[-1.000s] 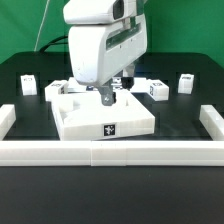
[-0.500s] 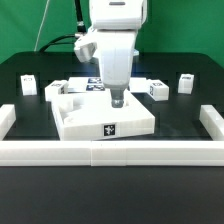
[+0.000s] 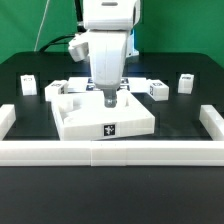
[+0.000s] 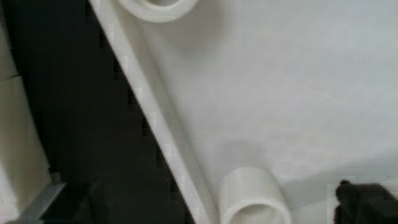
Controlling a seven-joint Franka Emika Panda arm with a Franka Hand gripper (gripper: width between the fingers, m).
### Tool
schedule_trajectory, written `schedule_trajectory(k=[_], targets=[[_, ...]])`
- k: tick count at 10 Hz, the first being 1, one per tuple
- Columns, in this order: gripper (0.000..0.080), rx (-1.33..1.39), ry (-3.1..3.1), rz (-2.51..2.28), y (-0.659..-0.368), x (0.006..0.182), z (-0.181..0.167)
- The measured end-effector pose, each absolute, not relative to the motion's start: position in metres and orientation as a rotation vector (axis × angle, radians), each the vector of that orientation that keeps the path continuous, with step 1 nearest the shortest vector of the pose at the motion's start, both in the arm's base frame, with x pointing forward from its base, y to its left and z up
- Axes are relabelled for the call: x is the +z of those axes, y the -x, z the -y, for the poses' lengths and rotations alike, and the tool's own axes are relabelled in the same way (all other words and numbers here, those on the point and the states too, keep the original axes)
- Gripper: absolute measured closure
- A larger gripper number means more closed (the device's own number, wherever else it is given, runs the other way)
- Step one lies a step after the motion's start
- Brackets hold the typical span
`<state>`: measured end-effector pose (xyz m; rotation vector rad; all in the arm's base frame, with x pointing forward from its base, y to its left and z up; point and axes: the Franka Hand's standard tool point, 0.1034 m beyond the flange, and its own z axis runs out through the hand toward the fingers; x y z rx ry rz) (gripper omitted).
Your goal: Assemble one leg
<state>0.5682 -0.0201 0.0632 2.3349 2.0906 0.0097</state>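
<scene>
The large flat white slab (image 3: 105, 118) lies mid-table with a tag on its front face. My gripper (image 3: 110, 100) hangs over the slab's far part, pointing down. In the wrist view the gripper (image 4: 210, 198) is open, its dark fingertips (image 4: 365, 196) wide apart over the slab's edge (image 4: 151, 110), with a round white boss (image 4: 249, 200) between them and nothing held. Small white tagged legs stand around: two at the exterior view's left (image 3: 27, 85) (image 3: 55, 90) and two at its right (image 3: 157, 89) (image 3: 186, 82).
A low white rail (image 3: 100, 152) runs along the table's front, with side rails running back from it at the exterior view's left (image 3: 8, 118) and right (image 3: 212, 120). A second round boss (image 4: 160, 8) shows on the slab. Green backdrop behind.
The arm swung toward the exterior view's right, its wrist turning, then came back slightly left. The gripper stays low over the slab. The slab and the legs have not moved.
</scene>
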Motion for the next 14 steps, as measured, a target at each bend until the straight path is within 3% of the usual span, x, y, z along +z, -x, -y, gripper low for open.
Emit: schedule_trajectory(k=[2,4,9,14], targets=[[0.015,-0.017,-2.143,-2.284,-0.549,0.057,0.019],[0.015,-0.041,-2.055,-2.343,-0.538,0.067,0.019],[0.015,-0.033,-2.047,-2.344,-0.538,0.068,0.02],[0.015,-0.054,-1.989,-2.435,-0.478,0.049,0.052]])
